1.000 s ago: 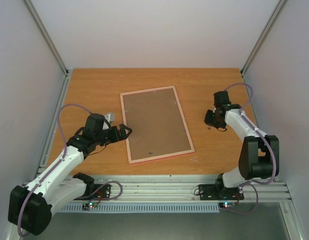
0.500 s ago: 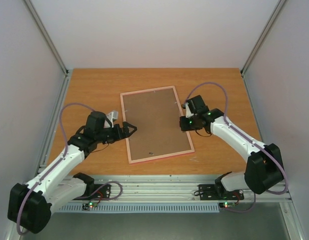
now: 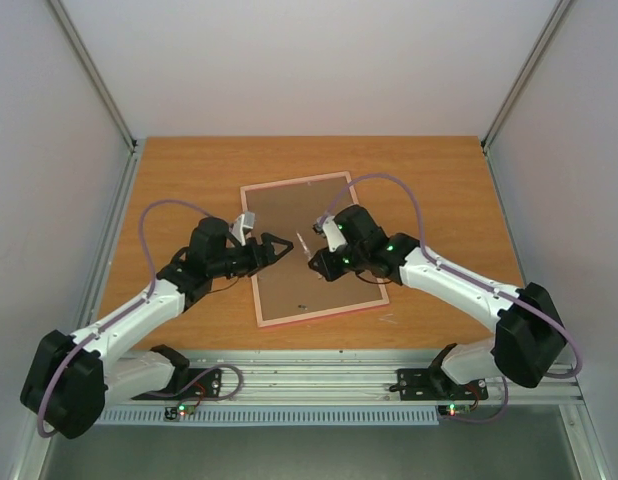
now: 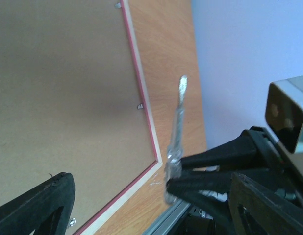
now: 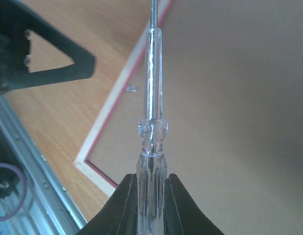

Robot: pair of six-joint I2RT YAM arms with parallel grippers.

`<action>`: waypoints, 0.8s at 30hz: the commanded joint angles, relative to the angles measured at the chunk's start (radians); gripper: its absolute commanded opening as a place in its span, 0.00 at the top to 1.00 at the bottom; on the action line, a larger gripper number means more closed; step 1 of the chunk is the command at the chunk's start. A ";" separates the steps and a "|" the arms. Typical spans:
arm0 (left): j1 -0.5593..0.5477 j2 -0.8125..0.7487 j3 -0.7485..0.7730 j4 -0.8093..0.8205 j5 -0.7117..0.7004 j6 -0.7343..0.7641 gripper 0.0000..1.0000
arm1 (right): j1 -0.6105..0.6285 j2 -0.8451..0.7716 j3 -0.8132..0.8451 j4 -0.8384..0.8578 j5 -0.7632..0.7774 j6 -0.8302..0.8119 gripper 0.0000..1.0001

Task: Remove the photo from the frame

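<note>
The frame (image 3: 322, 311) lies face down in the middle of the table, brown back board (image 3: 299, 210) up inside its thin pink rim. The photo is hidden under the board. My right gripper (image 3: 319, 262) hovers over the board, shut on the clear handle of a screwdriver (image 5: 152, 98) whose blade points at the frame's far edge. My left gripper (image 3: 282, 245) stands open over the left edge, facing the screwdriver (image 4: 177, 127), with nothing between its fingers (image 4: 43, 200). A small metal tab (image 4: 140, 105) sits on the rim.
An aluminium rail (image 3: 319, 365) runs along the near table edge. Pale walls close the table on three sides. White scratch marks (image 3: 389, 319) lie near the frame's near right corner. The two grippers' tips stand close together above the board.
My right arm has swung left from the table's right side to above the board, carrying the screwdriver. My left gripper has moved right, from beside the frame to over its left edge.
</note>
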 commanded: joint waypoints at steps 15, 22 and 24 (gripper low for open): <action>-0.015 0.050 -0.028 0.177 -0.054 -0.064 0.81 | 0.076 0.096 -0.019 0.250 -0.185 0.049 0.98; -0.015 -0.007 -0.072 0.129 -0.160 -0.202 1.00 | 0.109 0.086 -0.065 0.324 -0.100 0.044 0.75; -0.015 -0.037 -0.094 0.121 -0.196 -0.256 1.00 | 0.131 0.083 -0.078 0.341 -0.059 0.024 0.70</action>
